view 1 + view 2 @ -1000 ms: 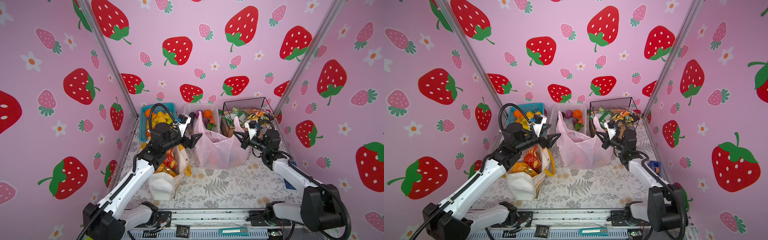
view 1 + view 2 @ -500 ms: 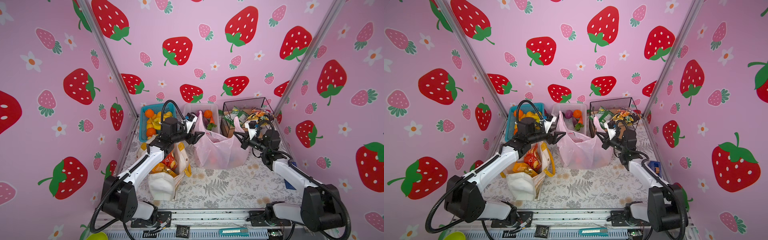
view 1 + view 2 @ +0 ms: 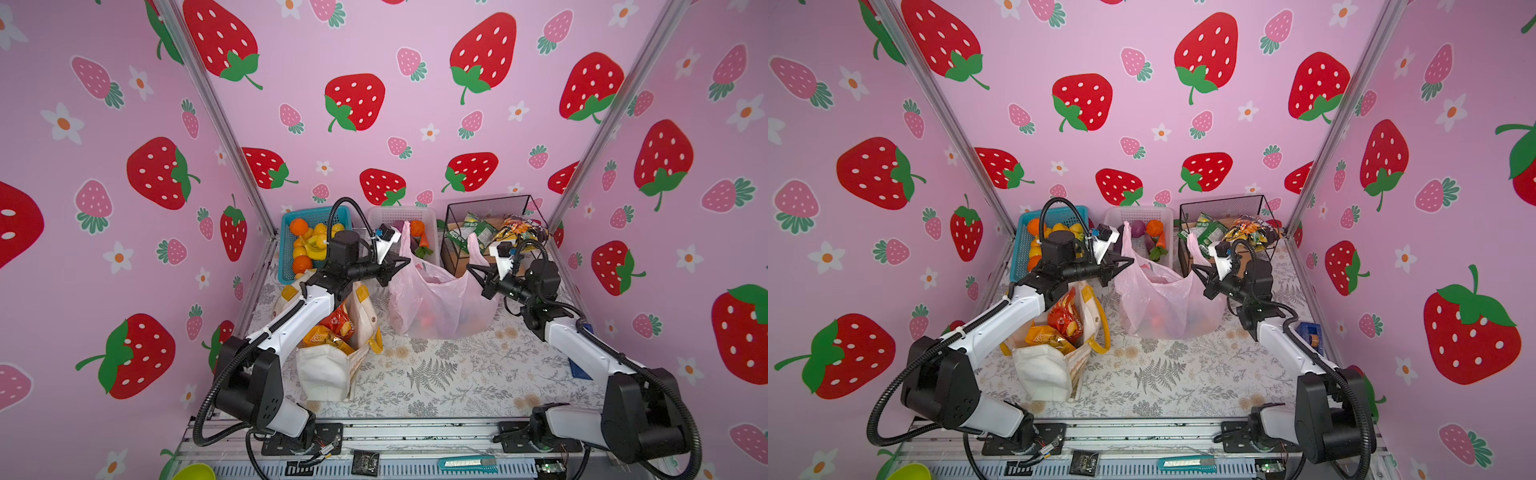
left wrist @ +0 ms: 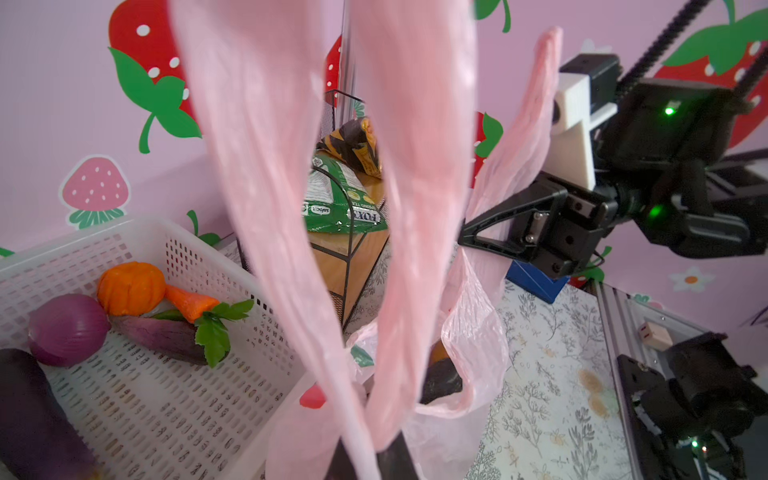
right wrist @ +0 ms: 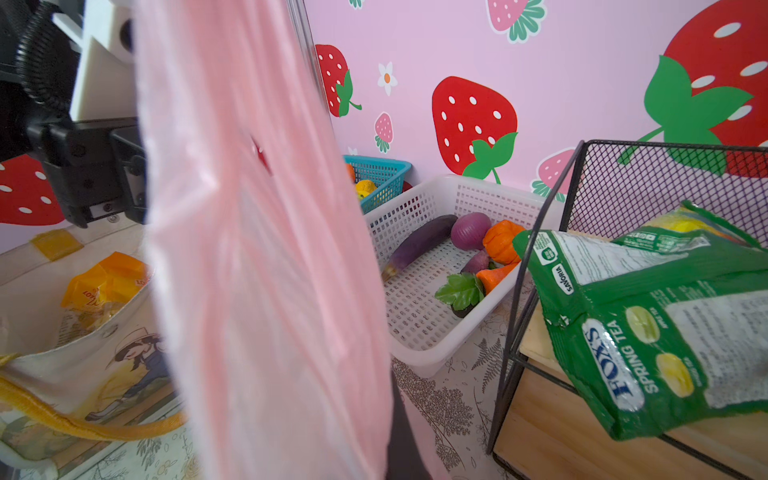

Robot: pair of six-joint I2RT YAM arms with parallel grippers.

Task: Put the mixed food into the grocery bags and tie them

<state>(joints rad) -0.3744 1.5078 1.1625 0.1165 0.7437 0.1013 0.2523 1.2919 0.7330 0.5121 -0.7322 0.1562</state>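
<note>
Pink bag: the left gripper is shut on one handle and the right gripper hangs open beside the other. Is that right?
No. The right gripper is not open: it is shut on the other handle of the pink bag, as the left wrist view shows. The left gripper is shut on one handle, as you said.

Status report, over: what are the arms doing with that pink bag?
Left end effector shut on pink bag, one handle. Right end effector shut on the other handle. Bag loaded, untied. White basket close behind.
</note>
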